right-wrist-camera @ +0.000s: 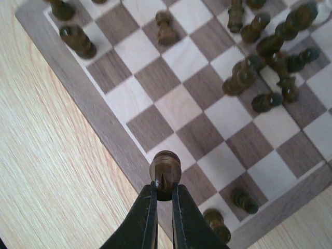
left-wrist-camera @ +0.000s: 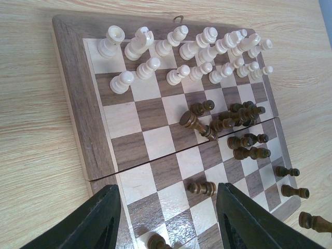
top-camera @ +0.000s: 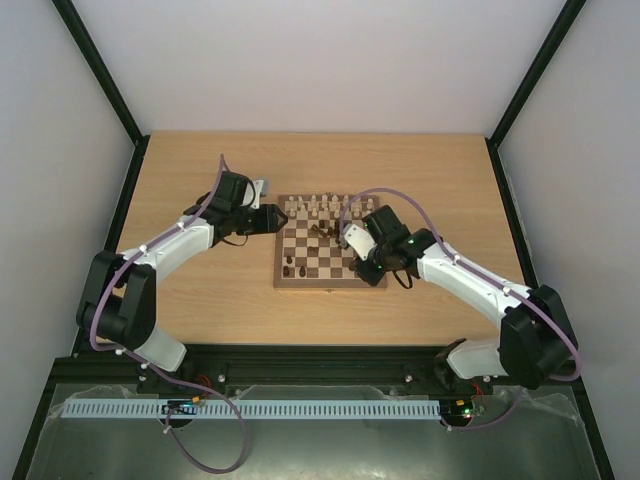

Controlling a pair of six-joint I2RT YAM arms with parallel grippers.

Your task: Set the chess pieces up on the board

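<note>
Under the left wrist camera:
- Small square wooden chessboard (left-wrist-camera: 78,104), dark brown and cream checks with a broad wooden rim, lies flat on a pale wood-grain table (left-wrist-camera: 31,166).
- Small turned cream pieces (left-wrist-camera: 147,67) stand in two rows along the board's far edge.
- Small turned dark brown pieces (left-wrist-camera: 228,116) are bunched near the board's middle, several of them toppled. More are strung along its right-hand edge.
- One lone dark piece (left-wrist-camera: 202,188) lies on its side on a square nearer the camera.
- Thin metal loop (left-wrist-camera: 180,19) sits on the far rim.
- Left gripper (left-wrist-camera: 167,189) has its black fingers apart with nothing between them, and hangs above the near squares.

Under the right wrist camera:
- Right gripper (right-wrist-camera: 165,188) has its black fingers clamped on a dark brown round-headed piece (right-wrist-camera: 165,167) at their tips.
- The piece hangs over the line where the rim meets the outermost row of squares.
- Two dark brown pieces occupy edge-row squares just to the right.
- A bunch fills the upper right, and two more sit at the upper left.

From the top camera:
- The chessboard lies at the table's middle, with the cream rows on its far side.
- The left gripper is at the board's left rim, near the far corner.
- The right gripper is over the near right part of the board; its grip is too small to read from this view.
</note>
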